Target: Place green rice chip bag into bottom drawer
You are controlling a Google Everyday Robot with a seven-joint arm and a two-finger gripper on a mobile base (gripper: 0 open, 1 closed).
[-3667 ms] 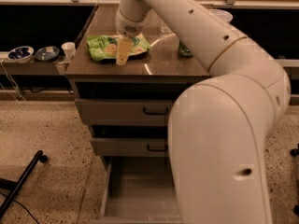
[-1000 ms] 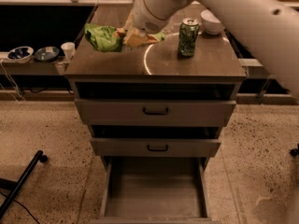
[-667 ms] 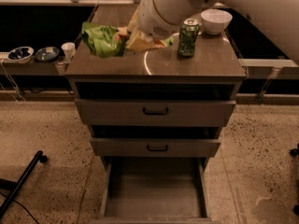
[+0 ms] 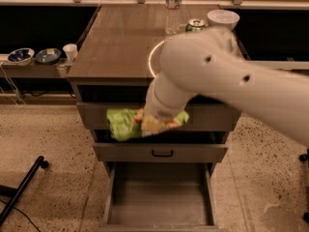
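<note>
My gripper (image 4: 150, 123) is shut on the green rice chip bag (image 4: 123, 124) and holds it in the air in front of the cabinet's upper drawers, left of centre. The bag hangs crumpled, sticking out to the left of the gripper. The bottom drawer (image 4: 159, 204) stands pulled open below, its flat floor bare. My white arm crosses the frame from the right and hides part of the top drawer front.
On the cabinet top (image 4: 120, 37) stand a water bottle (image 4: 173, 8), a green soda can (image 4: 195, 25) and a white bowl (image 4: 223, 18). The middle drawer (image 4: 161, 152) is shut. Bowls (image 4: 34, 55) and a cup (image 4: 70, 52) sit on a low shelf at left. A black leg (image 4: 21, 187) lies on the floor.
The gripper has carried the bag off the cabinet top and down in front of the drawers. The arm has moved, showing more of the top and the open drawer.
</note>
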